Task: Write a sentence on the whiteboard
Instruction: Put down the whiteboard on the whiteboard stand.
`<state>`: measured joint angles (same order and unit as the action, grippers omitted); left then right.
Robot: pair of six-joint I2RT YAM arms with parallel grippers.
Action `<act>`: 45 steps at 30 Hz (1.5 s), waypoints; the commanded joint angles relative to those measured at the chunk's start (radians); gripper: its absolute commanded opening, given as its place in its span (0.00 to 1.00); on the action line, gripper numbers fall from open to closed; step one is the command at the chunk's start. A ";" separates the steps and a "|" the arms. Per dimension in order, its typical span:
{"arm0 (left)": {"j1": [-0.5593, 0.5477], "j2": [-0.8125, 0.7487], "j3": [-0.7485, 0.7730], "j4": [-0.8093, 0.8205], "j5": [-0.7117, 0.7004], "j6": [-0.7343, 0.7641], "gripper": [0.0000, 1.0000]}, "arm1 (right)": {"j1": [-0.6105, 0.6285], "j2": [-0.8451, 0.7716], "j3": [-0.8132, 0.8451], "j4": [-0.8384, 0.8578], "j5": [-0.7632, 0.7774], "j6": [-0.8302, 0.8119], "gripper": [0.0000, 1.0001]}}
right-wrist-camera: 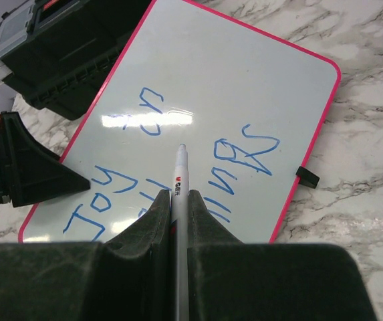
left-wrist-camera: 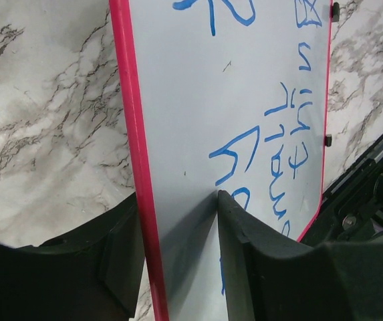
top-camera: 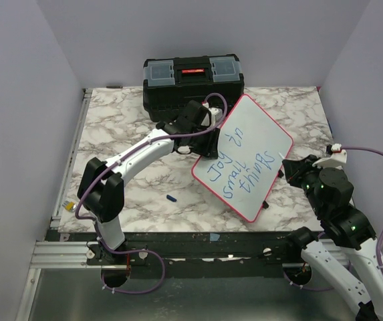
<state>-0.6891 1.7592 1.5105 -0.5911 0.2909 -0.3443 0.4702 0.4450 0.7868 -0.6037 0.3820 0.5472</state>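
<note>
Marble-patterned table (top-camera: 124,134), enclosed by plain pale walls (top-camera: 17,100); black toolbox (top-camera: 191,83) at the far edge. The whiteboard (top-camera: 244,157) sits skewed, right of centre, just in front of the toolbox. Only the overhead view shows the full blue text and a small blue item (top-camera: 172,198) on the table. The left wrist view shows the left gripper (left-wrist-camera: 176,254) parted, astride the red rim. The right wrist view shows the right gripper (right-wrist-camera: 178,207) clamped on a white pen (right-wrist-camera: 180,174), its tip over the board; contact cannot be determined.
</note>
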 commanded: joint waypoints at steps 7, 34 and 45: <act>-0.010 -0.047 0.089 -0.096 -0.028 -0.007 0.53 | 0.003 -0.001 -0.014 0.013 -0.017 -0.020 0.01; -0.006 -0.654 -0.401 -0.129 -0.454 -0.305 0.71 | 0.004 0.000 -0.017 0.018 -0.025 -0.023 0.01; 0.025 -0.758 -0.692 -0.108 -0.534 -0.737 0.49 | 0.004 -0.005 -0.017 0.018 -0.027 -0.024 0.01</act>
<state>-0.6792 0.9981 0.8848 -0.7059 -0.1955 -0.8303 0.4702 0.4450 0.7834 -0.6003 0.3695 0.5396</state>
